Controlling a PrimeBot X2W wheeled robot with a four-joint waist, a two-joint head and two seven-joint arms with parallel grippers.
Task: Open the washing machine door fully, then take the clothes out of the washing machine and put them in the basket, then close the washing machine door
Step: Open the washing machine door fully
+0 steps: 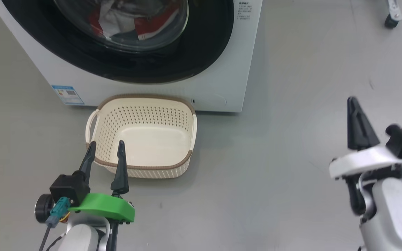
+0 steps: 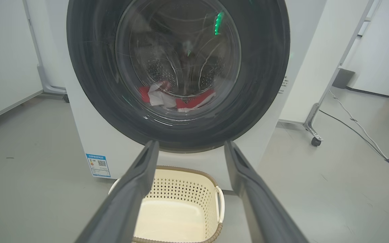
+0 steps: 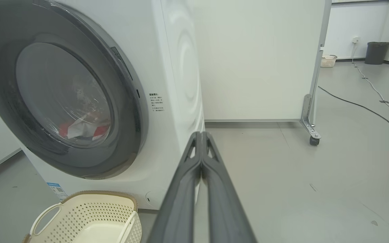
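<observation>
At the foot of the washer: no step of the job done yet.
Left pincer is spread wide and empty; right pincer, at 3 o'clock, is pressed shut on nothing. Empty basket sits at 12 from the left pincer, against the washing machine. Its door is closed, clothes behind the glass. Opening, unloading and closing remain. The basket may crowd the approach; a castor stands at 1 o'clock.

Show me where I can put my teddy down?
The floor right of the basket, past the washing machine's corner, is bare. The basket is empty too. It is crowded where the basket sits close to the machine's front.
</observation>
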